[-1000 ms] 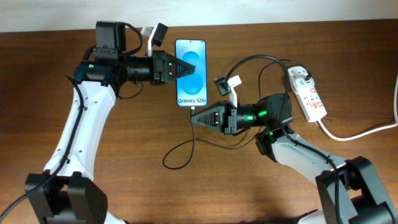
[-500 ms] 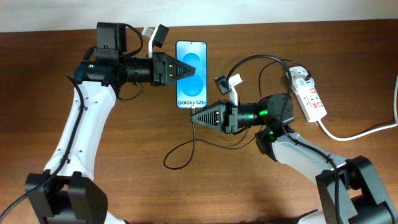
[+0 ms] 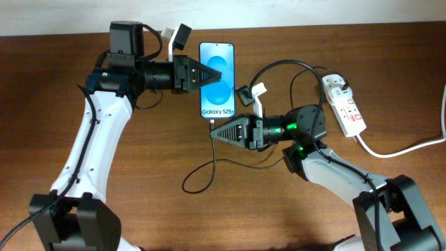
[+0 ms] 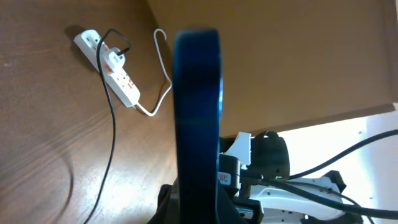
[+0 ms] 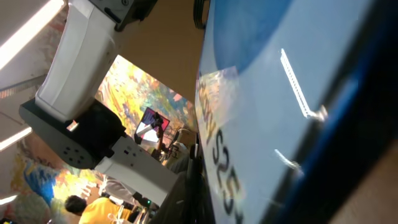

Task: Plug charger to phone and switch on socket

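The phone (image 3: 217, 66), its blue screen lit with "Galaxy S25+", is gripped across its left edge by my left gripper (image 3: 209, 75). In the left wrist view the phone (image 4: 198, 106) stands edge-on between the jaws. My right gripper (image 3: 216, 132) is just below the phone's bottom edge, shut on the charger's plug tip (image 3: 213, 125), which touches that edge. The black charger cable (image 3: 198, 174) loops over the table and up to its adapter (image 3: 337, 84) in the white socket (image 3: 346, 108). The phone screen (image 5: 280, 93) fills the right half of the right wrist view.
The socket's thick white cord (image 3: 404, 148) runs off to the right edge. The socket (image 4: 115, 65) and the black cable (image 4: 114, 130) also show in the left wrist view. A pale wall borders the table's far edge.
My left gripper and the phone have shifted slightly right. My right gripper has stayed about where it was with the plug, just under the phone's bottom edge.
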Motion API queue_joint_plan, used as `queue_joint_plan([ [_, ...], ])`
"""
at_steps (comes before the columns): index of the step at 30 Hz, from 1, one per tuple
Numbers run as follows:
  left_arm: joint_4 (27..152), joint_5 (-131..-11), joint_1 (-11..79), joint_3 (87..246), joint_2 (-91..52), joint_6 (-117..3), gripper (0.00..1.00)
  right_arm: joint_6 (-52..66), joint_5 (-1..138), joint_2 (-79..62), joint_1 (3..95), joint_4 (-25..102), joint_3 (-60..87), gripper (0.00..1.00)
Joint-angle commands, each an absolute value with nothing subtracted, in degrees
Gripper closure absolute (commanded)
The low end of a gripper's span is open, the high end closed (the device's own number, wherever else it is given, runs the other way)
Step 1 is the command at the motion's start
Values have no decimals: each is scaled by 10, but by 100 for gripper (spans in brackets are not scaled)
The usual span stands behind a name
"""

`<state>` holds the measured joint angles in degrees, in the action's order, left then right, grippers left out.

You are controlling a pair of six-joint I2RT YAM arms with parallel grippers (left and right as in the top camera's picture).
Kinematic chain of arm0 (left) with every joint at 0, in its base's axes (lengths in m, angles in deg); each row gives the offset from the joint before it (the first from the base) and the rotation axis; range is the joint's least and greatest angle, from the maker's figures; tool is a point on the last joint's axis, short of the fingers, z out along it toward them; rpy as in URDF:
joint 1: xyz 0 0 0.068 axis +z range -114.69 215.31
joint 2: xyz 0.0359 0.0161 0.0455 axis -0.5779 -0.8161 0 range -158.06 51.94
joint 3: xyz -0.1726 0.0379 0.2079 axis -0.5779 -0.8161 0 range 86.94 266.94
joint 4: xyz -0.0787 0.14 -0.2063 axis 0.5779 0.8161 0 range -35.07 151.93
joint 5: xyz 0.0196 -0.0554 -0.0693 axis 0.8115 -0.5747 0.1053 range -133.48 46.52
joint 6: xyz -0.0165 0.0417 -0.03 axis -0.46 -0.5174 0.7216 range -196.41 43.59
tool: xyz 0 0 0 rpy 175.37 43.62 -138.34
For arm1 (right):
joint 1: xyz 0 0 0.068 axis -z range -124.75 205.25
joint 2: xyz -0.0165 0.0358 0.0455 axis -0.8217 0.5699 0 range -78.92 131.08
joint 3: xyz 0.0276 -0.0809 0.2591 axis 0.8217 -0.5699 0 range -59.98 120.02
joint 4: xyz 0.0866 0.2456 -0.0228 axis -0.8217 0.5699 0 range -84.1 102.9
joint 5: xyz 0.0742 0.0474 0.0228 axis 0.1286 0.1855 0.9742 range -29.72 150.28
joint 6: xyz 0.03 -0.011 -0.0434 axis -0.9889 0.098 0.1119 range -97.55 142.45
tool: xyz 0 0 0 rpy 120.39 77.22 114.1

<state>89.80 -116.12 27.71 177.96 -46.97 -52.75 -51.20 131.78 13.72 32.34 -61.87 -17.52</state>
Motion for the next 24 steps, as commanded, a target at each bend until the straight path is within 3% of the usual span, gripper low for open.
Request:
queue_joint_plan([
  [1,905,-1177,301,1782,-467,-503,100,-520,1329,138,326,-621,-163,96],
  [24,910,-1183,303,1782,-467,-512,100,-520,1306,138,327,-584,-163,96],
])
